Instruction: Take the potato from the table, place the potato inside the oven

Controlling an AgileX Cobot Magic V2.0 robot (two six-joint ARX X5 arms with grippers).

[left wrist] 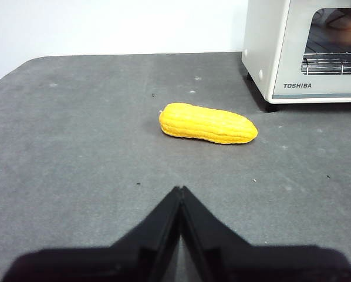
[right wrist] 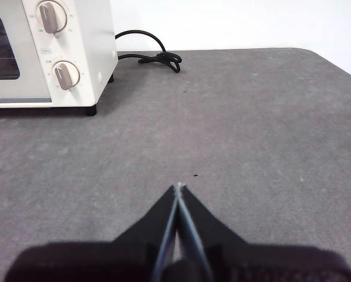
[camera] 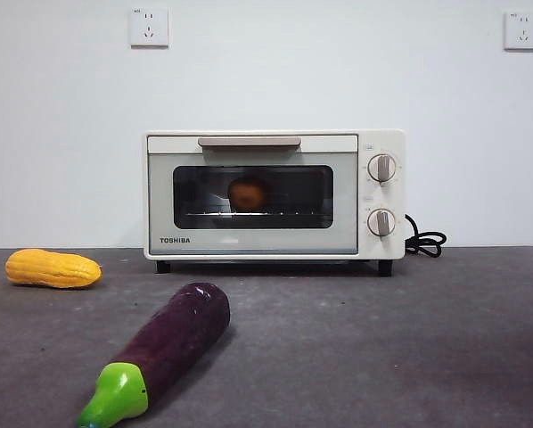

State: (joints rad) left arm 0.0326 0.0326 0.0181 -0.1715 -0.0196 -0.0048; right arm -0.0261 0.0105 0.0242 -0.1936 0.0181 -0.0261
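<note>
Potato [camera: 248,193] sits on the wire rack inside the Toshiba oven [camera: 274,196], door closed. Left gripper [left wrist: 181,191] and right gripper [right wrist: 178,188] both clenched on nothing, w/ oven well ahead of each. Little risk left, imo; the corn cob [left wrist: 208,123] ahead of left gripper could get bumped if that arm moves fwd.

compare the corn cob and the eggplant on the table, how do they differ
The corn cob is yellow and bumpy; the eggplant is dark purple and smooth, with a green stem end. The eggplant looks longer and thicker in the front view. The corn cob lies crosswise, off to one side of the oven; the eggplant lies diagonally in front of it, stem end toward the camera. Both lie flat on the table, untouched.
</note>
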